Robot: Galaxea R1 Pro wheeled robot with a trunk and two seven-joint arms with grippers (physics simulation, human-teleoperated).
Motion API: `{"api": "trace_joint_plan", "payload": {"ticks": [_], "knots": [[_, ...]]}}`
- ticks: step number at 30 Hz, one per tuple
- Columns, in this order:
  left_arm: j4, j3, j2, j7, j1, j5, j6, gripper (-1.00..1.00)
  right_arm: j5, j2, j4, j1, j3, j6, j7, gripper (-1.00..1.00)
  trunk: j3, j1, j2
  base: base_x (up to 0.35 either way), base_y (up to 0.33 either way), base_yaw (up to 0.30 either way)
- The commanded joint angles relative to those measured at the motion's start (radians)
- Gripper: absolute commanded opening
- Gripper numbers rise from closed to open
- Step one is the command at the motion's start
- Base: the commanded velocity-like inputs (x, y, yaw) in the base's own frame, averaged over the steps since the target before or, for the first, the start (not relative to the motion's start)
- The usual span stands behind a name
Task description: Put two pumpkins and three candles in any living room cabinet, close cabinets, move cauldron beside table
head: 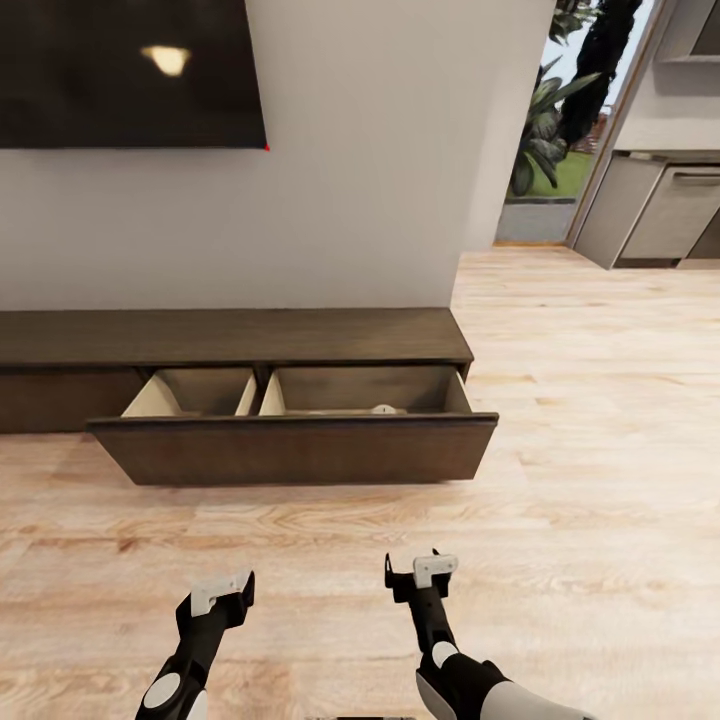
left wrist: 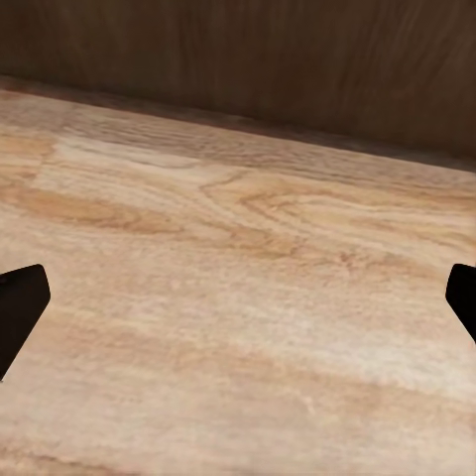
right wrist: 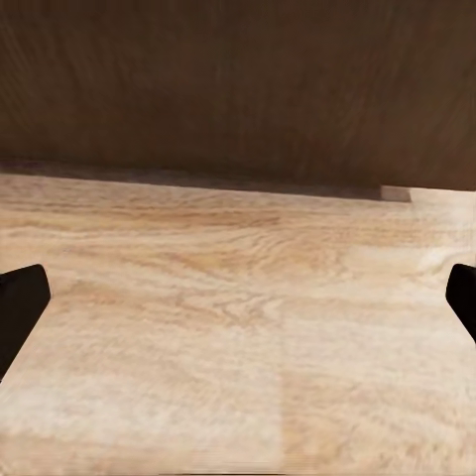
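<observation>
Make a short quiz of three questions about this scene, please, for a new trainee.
1. True or false: the wide drawer of the dark cabinet is pulled open.
2. How do the left pincer and the right pincer stand? A) both open and empty B) both shut on a candle C) left open, right shut
3. Fill in: the pincers hang over the wooden ____, in front of the drawer.

Key
1. True; its pale inside shows.
2. A; in the wrist views the fingertips stand far apart with only floor between.
3. floor
</observation>
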Motion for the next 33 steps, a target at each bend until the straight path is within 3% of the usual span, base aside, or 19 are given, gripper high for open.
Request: {"api": "trace_joint_plan", "payload": {"ticks": [1,28,33], "knots": [[0.000,0.000,0.000,0.000,0.000,0.000,0.000,1.00,0.000,0.000,0.000,0.000,0.000,0.000,0.002,1.00,-0.003,0.004,-0.007,0.000,0.000,0.000],[-0.043,0.008,-0.001,0.004,0.000,0.004,-0.006,1.00,-0.016,0.000,0.000,0.000,-0.002,-0.001,0.011,1.00,-0.088,0.107,-0.196,0.000,0.000,0.000],[-0.043,0.008,-0.002,0.005,0.000,0.005,-0.006,1.00,-0.017,0.000,0.000,0.000,-0.002,-0.002,0.012,1.00,-0.096,0.108,-0.197,0.000,0.000,0.000]]}}
